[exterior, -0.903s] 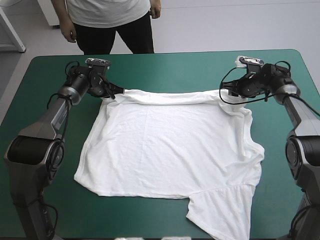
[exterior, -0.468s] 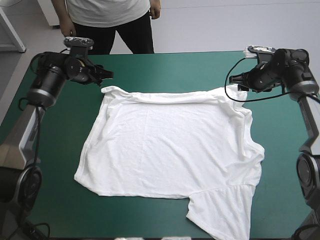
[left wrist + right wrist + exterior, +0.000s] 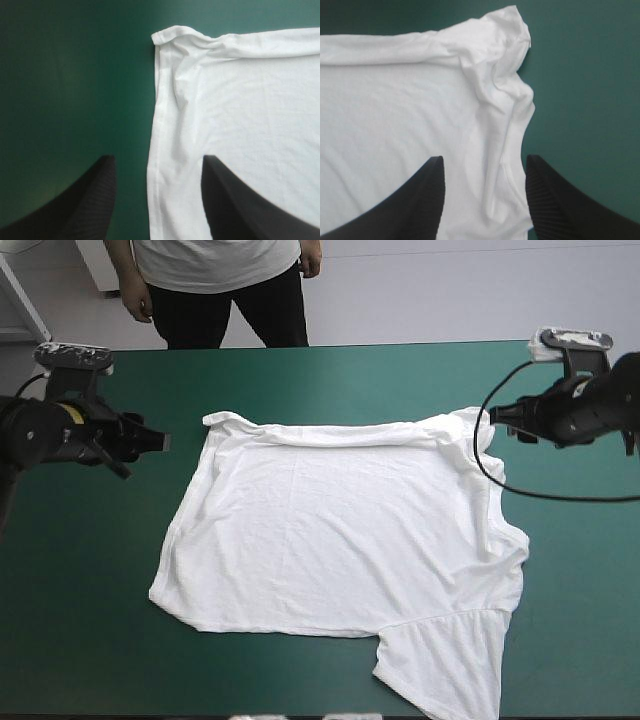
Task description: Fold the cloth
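Since the earlier frames I had swung both arms outward, away from the garment. The left tool, which had been at the far left corner of the T-shirt, now hung over bare teal-green cover to the left of that corner, apart from the fabric. The right tool had likewise backed off to the right and sat close beside the far right corner. The T-shirt itself had kept its place.

Through the left wrist camera I saw the left tool open, its black fingers standing wide apart and gripping nothing. Under the gap ran the T-shirt's left edge, leading ahead to the far left corner, which was curled into a small roll, with the cover to its left.

The right tool was open in the same way, its fingers spread and empty. Beneath the gap lay the T-shirt's right edge, gathered into a wrinkled ridge that ran ahead to the bunched far right corner.

The T-shirt lay spread flat across the middle of the worktop. Its far edge was turned into a narrow rolled ridge between the two far corners. Creases ran down its right side. One sleeve stuck out at the near right, reaching toward the worktop's near edge. The near left corner lay rounded on the cover.
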